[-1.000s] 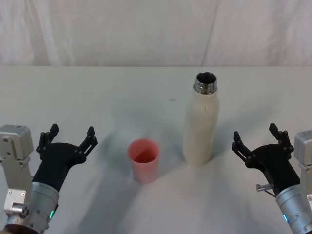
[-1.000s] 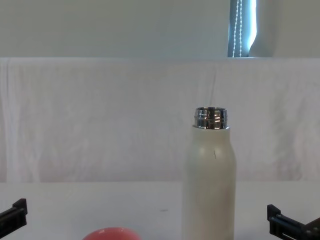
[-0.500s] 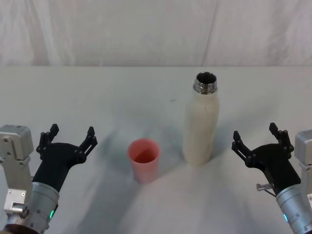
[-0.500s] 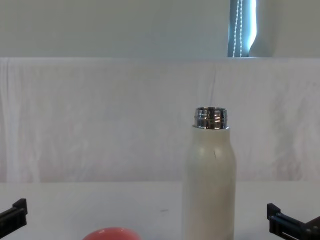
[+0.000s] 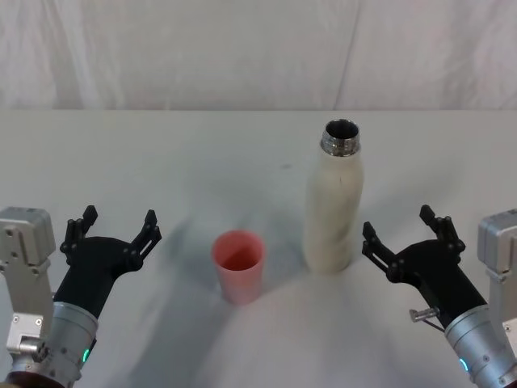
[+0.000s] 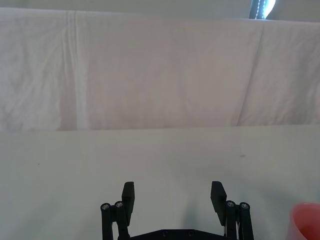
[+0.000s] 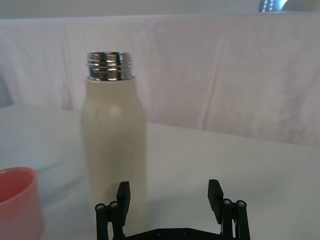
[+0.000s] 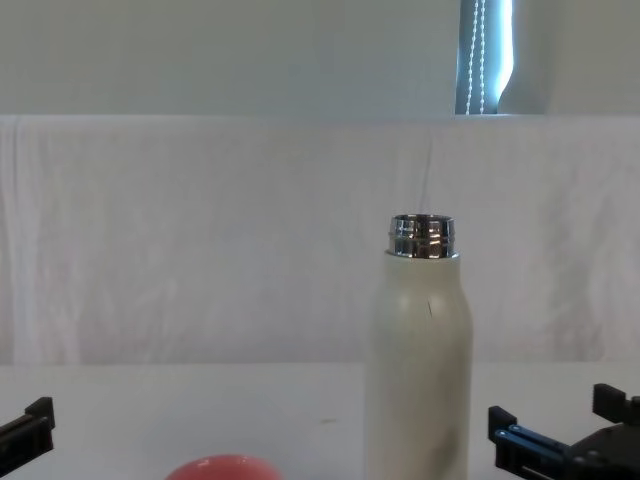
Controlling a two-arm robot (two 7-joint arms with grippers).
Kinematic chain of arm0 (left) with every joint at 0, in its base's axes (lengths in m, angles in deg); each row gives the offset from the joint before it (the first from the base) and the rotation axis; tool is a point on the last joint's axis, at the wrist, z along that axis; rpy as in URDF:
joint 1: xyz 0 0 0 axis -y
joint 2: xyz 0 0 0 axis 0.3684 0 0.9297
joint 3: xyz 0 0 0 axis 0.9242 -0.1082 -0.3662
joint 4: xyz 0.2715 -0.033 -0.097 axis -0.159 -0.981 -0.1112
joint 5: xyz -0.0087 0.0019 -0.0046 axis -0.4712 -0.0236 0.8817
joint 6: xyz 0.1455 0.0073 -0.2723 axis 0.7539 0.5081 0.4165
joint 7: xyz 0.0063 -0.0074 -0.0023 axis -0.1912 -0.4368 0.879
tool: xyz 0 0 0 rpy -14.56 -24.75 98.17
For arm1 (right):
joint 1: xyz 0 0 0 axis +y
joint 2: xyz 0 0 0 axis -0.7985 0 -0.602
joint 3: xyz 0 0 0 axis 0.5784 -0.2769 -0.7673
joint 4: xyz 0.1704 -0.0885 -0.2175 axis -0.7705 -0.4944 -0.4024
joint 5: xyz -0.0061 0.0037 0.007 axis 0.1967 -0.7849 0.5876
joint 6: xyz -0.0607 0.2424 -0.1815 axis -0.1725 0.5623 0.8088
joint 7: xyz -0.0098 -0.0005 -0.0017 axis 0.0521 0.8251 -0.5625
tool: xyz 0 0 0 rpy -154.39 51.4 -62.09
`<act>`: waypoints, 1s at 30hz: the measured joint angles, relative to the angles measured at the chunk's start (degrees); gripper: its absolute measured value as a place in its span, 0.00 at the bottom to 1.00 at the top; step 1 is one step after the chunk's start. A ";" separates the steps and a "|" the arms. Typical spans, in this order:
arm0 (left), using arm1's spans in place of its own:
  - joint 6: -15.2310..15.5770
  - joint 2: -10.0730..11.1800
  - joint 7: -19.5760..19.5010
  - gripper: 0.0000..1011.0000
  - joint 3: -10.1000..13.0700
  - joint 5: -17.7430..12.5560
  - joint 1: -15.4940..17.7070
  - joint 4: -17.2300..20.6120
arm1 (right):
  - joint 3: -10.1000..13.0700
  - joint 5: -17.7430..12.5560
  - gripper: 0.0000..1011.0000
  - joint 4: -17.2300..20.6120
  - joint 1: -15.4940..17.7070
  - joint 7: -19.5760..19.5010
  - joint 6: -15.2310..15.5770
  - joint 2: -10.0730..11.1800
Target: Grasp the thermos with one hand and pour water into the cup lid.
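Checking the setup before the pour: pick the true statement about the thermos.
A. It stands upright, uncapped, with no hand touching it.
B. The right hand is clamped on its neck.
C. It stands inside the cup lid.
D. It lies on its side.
A. The thermos stands upright on the table with its chrome neck open; the right hand is open beside it, not touching, the left hand is open near the cup lid.

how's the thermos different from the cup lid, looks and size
The thermos is tall, cream-white and narrows to a chrome neck; the cup lid is short, pink and widens toward its rim. The thermos stands farther back and to the right; the cup lid is nearer the robot. Both stand upright, open on top, untouched on the table.
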 joint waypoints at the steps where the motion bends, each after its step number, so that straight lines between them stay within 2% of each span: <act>1: 0.00 0.00 0.00 0.99 0.00 0.00 0.00 0.00 | -0.03 -0.11 0.99 0.24 0.11 0.69 0.20 -0.07; 16: 0.00 0.00 0.00 0.99 0.00 0.00 0.00 0.00 | -1.49 0.41 0.99 1.03 -0.22 3.84 0.79 -0.84; 30: 0.00 0.00 0.00 0.99 0.00 0.00 0.00 0.00 | -2.94 1.56 0.99 -1.48 -3.23 4.42 1.26 -1.85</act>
